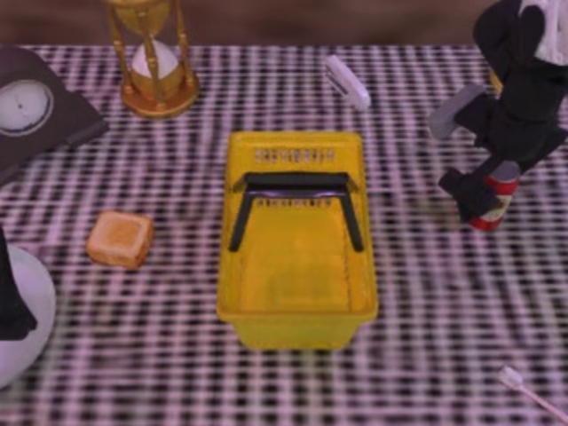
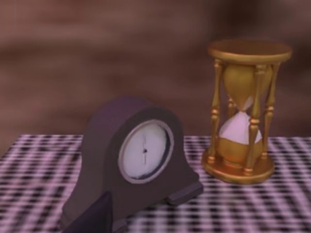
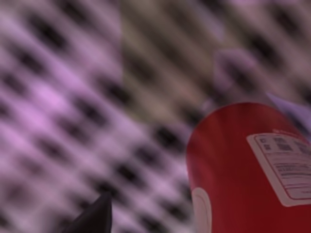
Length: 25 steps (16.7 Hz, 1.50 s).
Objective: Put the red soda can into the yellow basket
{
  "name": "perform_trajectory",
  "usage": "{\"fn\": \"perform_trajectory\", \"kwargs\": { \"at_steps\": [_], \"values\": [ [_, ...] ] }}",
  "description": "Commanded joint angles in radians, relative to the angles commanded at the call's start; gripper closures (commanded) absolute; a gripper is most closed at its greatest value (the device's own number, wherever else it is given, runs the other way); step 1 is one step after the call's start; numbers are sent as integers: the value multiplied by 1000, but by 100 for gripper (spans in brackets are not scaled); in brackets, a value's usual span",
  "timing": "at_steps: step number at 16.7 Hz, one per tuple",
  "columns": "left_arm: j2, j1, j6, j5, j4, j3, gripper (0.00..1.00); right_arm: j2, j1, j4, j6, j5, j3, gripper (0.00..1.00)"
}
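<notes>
The red soda can (image 1: 495, 208) stands upright on the checked cloth at the table's right side, well to the right of the yellow basket (image 1: 297, 324). My right gripper (image 1: 486, 197) is down around the can's upper part, open. In the right wrist view the can (image 3: 243, 179) fills the near side. One dark fingertip (image 3: 97, 216) stands clear of it with cloth showing between, and the other finger is hidden. The basket sits mid-table with its grey handles (image 1: 297, 186) folded across it and nothing inside. My left arm (image 1: 11, 302) is parked at the left edge.
A gold hourglass (image 1: 155, 62) and a dark mantel clock (image 1: 27, 106) stand at the back left. A piece of toast (image 1: 120, 238) lies left of the basket. A white object (image 1: 346, 82) lies at the back, and a thin pale stick (image 1: 532, 395) at the front right.
</notes>
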State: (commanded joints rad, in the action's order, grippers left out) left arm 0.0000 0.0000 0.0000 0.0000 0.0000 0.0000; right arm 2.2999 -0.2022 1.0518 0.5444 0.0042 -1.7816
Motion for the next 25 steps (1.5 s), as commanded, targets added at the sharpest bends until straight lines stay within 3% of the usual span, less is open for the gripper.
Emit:
{"fn": "perform_trajectory", "kwargs": {
  "at_steps": [1,14,25],
  "values": [
    [0,0,0,0,0,0,0,0,0,0,0,0,0,0],
    [0,0,0,0,0,0,0,0,0,0,0,0,0,98],
    [0,0,0,0,0,0,0,-2,1,-10,-3,-7,2,100]
  ]
}}
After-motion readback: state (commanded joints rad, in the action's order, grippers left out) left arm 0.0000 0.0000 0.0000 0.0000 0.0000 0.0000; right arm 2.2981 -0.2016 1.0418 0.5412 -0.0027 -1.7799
